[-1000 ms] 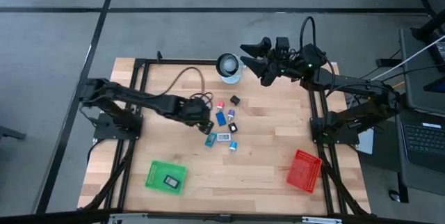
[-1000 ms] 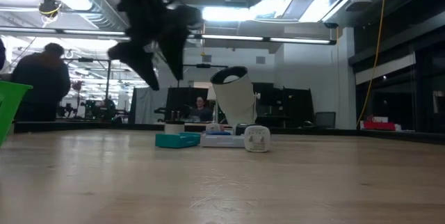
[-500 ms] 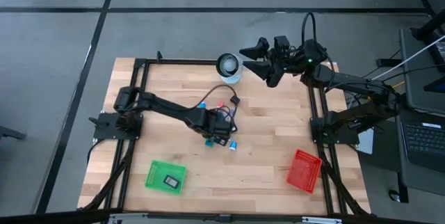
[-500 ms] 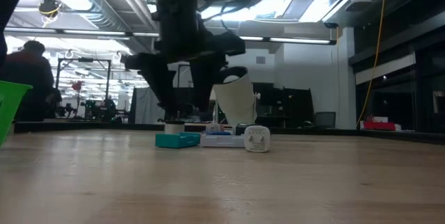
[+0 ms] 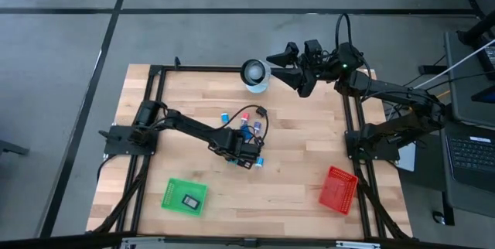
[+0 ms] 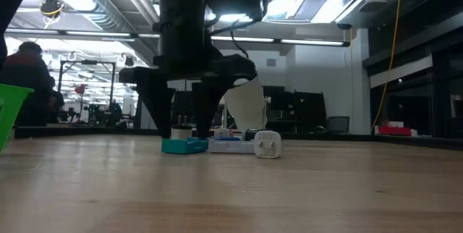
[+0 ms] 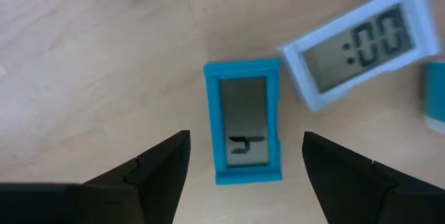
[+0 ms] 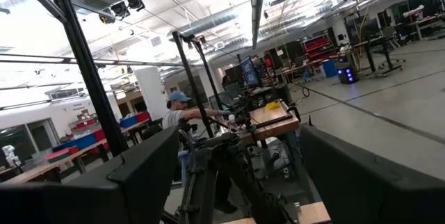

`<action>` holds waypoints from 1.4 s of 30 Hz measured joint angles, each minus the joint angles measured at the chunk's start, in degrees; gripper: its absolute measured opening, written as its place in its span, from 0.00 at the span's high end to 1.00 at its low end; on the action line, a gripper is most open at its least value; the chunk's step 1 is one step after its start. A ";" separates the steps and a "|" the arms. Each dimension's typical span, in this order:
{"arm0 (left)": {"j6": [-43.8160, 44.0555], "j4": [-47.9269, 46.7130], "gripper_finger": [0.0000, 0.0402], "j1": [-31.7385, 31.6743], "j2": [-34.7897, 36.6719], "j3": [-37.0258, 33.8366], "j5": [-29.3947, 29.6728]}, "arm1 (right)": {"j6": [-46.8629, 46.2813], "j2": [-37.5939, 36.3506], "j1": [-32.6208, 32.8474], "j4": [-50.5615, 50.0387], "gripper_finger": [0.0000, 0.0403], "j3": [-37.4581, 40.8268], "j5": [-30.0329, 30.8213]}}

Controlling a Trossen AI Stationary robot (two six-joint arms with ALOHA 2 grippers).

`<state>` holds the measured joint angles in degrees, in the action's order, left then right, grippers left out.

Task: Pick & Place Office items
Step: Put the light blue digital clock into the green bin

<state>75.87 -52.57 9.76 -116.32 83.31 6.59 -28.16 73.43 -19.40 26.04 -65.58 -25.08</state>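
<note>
My left gripper (image 7: 245,165) has come across the table from its own side and down onto the cluster of office items (image 5: 246,134) in the middle of the boards. A second ago it was beside them and higher; now it hangs right over the nearest piece. Its fingers (image 7: 161,165) stand wide apart with nothing between them but air. Below the gap lies a blue clock (image 7: 243,120), flat on the wood, face up, its long sides running along my fingers. A white clock (image 7: 361,46) lies just beside it, near one corner, tilted. From table height, the blue clock (image 6: 184,145) sits under my two fingertips, which straddle it close to the surface; I cannot tell whether they touch the wood.

So the reach is done and I judge the grasp is next: lower a touch, then close on the long sides. The white clock is close enough that one finger could nudge it.

The green basket (image 5: 172,201) near my side holds one dark item already; the red basket (image 5: 338,189) looks empty. My right gripper (image 5: 288,65) waits at the far edge, lifted, fingers spread.
</note>
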 joint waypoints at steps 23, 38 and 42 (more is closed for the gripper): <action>-1.18 5.96 0.45 0.07 -0.41 -6.12 -0.63 | -0.57 0.00 0.02 -0.39 0.24 0.00 1.73; -3.11 10.22 0.62 1.79 5.68 -6.45 2.70 | -1.42 0.00 0.02 -0.37 0.24 0.00 2.29; -3.90 7.82 0.62 4.00 14.16 -6.21 8.82 | -1.40 0.00 0.04 -0.37 0.24 0.00 3.46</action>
<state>71.97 -44.75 13.76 -102.16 77.10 15.41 -29.56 73.43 -19.35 25.67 -65.58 -21.63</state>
